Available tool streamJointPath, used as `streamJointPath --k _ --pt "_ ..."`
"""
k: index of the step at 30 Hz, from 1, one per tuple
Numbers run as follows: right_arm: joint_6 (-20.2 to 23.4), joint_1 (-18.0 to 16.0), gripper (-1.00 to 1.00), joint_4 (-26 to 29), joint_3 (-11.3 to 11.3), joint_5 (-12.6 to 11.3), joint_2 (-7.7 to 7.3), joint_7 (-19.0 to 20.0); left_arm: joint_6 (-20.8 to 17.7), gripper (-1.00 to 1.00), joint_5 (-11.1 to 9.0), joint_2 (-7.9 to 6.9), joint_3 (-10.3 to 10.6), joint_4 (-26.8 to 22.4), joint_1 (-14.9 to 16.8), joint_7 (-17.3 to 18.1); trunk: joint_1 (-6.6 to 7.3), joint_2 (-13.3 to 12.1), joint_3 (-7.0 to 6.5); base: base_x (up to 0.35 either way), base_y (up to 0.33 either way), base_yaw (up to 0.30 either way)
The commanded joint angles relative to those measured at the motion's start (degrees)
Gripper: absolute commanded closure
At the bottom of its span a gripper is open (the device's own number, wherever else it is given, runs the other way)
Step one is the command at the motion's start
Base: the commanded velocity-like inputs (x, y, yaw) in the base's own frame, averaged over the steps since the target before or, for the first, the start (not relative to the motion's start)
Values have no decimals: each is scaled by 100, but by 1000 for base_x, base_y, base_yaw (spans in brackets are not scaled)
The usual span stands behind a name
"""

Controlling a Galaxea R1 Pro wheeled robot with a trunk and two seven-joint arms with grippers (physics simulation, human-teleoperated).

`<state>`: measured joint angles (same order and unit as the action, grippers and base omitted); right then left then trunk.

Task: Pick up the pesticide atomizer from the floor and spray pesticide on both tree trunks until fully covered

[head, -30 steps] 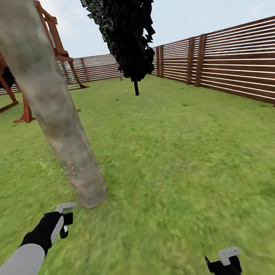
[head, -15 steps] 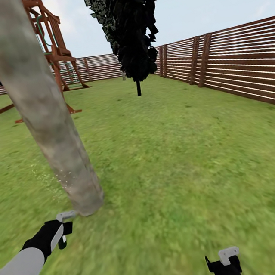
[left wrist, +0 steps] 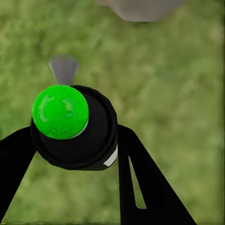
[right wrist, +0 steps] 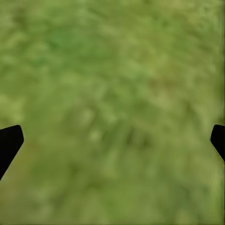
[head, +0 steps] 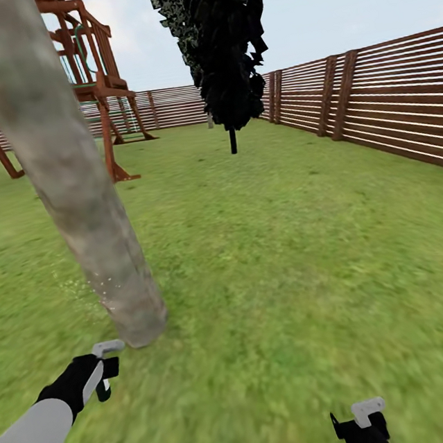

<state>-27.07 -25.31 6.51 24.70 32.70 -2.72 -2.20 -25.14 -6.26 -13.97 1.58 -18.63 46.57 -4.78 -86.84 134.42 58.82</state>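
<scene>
Left gripper (left wrist: 77,140): its two black fingers clamp the pesticide atomizer (left wrist: 75,129), a dark can with a green round top and a grey nozzle; in the head view it sits low at the left, just beside the trunk's foot.
Right gripper (head: 361,420): low at the right over bare grass; the fingertips stand wide apart at the edges of its wrist view, holding nothing.
Tree trunk (head: 68,172): thick, mottled grey-brown, rising from the grass (head: 289,254) close ahead; a faint speckle of pale dots shows low on it.
Step in hand: spraying the trunk, by my reading. Keep the nozzle aimed at the bark, close but not touching, and sweep upward and around so no band is missed.
Far: red-brown play frame (head: 93,70), black cypress (head: 223,46), slatted fence (head: 387,102).
</scene>
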Motion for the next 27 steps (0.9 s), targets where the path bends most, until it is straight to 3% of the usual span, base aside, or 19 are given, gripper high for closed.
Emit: streamJointPath --k 1,10,18,23,27 --pt "0 0 -100 -1 0 0 0 0 4 100 -5 0 0 0 1 -4 0 0 0 1 -273 270" --pt "0 0 -100 2 0 0 0 0 17 100 -29 7 -24 -27 1 -6 0 0 0 0 -273 260" --pt "0 0 -100 2 4 0 -1 0 26 100 -32 72 -43 -50 2 -6 0 0 0 0 -274 18" --pt "0 0 -100 1 0 0 0 0 39 100 -33 79 -44 -49 0 -12 0 0 0 181 -222 72" --pt "0 0 -100 1 0 0 0 0 325 100 -33 103 -44 -5 -1 -19 0 0 0 284 -134 264"
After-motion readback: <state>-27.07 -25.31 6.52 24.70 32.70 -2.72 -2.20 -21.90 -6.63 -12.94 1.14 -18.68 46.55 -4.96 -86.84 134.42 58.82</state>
